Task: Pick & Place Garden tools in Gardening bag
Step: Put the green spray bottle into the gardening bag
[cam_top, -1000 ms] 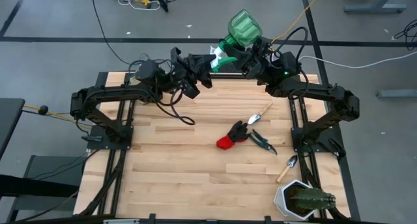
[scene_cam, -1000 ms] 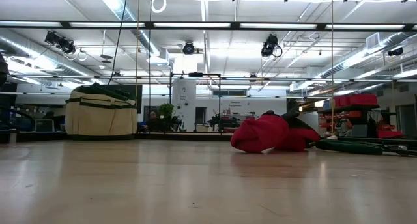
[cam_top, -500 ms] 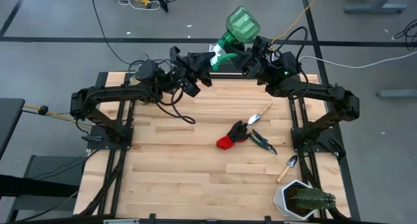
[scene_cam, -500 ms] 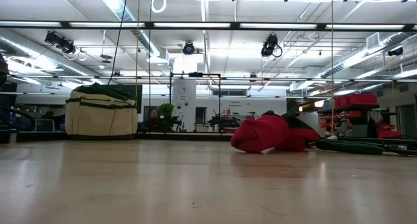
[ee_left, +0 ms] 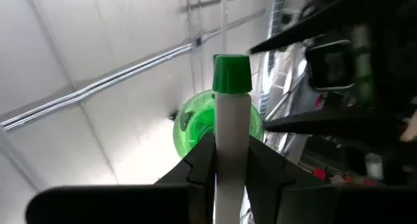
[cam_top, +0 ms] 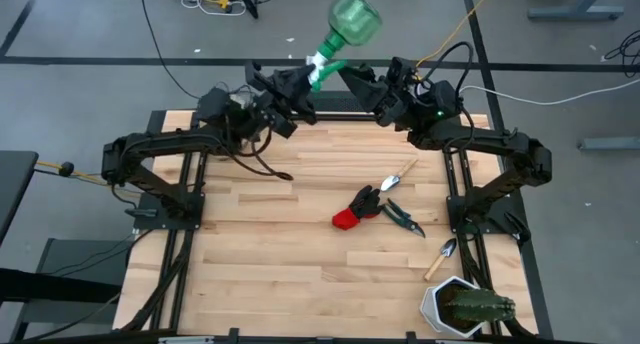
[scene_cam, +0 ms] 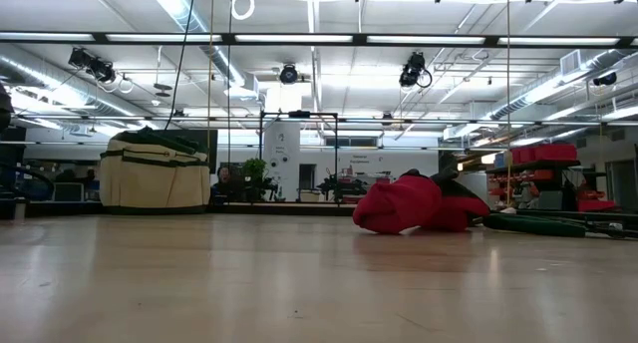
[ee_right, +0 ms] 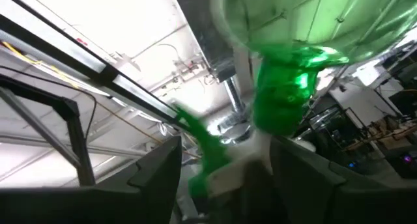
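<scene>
The green spray bottle (cam_top: 352, 20) is held high over the table's far edge, bottom up, with its white spray head (cam_top: 320, 66) in my left gripper (cam_top: 303, 82), which is shut on it. My right gripper (cam_top: 358, 79) stands open just to the bottle's right; in its wrist view the bottle (ee_right: 287, 87) is blurred past the spread fingers. The red-and-black glove (cam_top: 355, 209), the shears (cam_top: 403, 216) and two trowels (cam_top: 400, 176) (cam_top: 440, 259) lie on the table. The gardening bag (scene_cam: 155, 171) shows only in the low view, at the far left. My left gripper pinches the bottle's white spray head (ee_left: 231, 139) between its two fingers (ee_left: 199, 168), below the green nozzle (ee_left: 231, 74). The fingers slant upward. The bottle is lifted clear and stands tilted above the fingers, with its green body (ee_left: 192, 126) farthest from them.
A white pot with a green cactus (cam_top: 460, 306) stands at the table's near right corner. The left half of the wooden tabletop (cam_top: 260, 244) is bare. Cables run along the floor beyond the far edge.
My left gripper has risen and rolled, carrying the spray bottle up and toward the table's left. The bottle has come out from between my right gripper's fingers and now tilts above the left gripper alone. My right arm has kept its place.
</scene>
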You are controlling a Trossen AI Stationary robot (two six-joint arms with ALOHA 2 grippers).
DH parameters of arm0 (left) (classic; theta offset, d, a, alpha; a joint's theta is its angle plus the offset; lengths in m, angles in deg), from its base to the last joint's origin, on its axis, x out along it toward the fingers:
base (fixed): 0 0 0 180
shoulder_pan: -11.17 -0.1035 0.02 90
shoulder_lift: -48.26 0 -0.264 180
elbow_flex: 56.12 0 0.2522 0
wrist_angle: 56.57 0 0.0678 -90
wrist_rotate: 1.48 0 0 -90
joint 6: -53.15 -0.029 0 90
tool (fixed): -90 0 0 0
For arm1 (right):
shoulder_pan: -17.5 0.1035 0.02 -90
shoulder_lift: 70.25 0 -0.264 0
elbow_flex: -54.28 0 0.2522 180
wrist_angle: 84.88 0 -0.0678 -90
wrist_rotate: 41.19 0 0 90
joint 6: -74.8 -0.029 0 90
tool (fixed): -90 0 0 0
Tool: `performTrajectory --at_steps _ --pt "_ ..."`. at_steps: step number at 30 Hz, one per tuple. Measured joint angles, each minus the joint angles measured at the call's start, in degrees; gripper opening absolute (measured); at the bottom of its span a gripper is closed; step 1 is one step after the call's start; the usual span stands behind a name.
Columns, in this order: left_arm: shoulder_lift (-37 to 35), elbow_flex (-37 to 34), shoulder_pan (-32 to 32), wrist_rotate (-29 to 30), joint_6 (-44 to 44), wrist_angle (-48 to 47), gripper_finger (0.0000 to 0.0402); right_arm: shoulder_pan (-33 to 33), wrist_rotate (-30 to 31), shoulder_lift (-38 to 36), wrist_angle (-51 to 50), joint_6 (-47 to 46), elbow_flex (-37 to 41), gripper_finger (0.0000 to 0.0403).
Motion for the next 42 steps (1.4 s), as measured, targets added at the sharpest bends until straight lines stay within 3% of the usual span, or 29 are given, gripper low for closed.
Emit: performTrajectory --at_steps 9,16,26,42 --pt "-3.7 0.01 -0.06 4.37 0.9 -2.62 0.0061 -0.04 -0.24 -0.04 0.49 0.0 0.0 0.0233" --pt "-7.06 0.02 -0.48 6.95 8.56 -9.24 0.0061 -0.04 -3.41 -0.04 -0.88 3.2 0.0 0.0225" --pt "-8.97 -0.01 -0.48 9.56 11.81 -15.08 0.0061 -0.97 -4.75 -0.92 -4.2 9.2 0.0 0.014" --pt "-10.86 0.0 -0.48 5.8 30.99 -32.93 0.0061 -2.01 -5.95 -6.55 -18.87 21.38 0.0 0.0019"
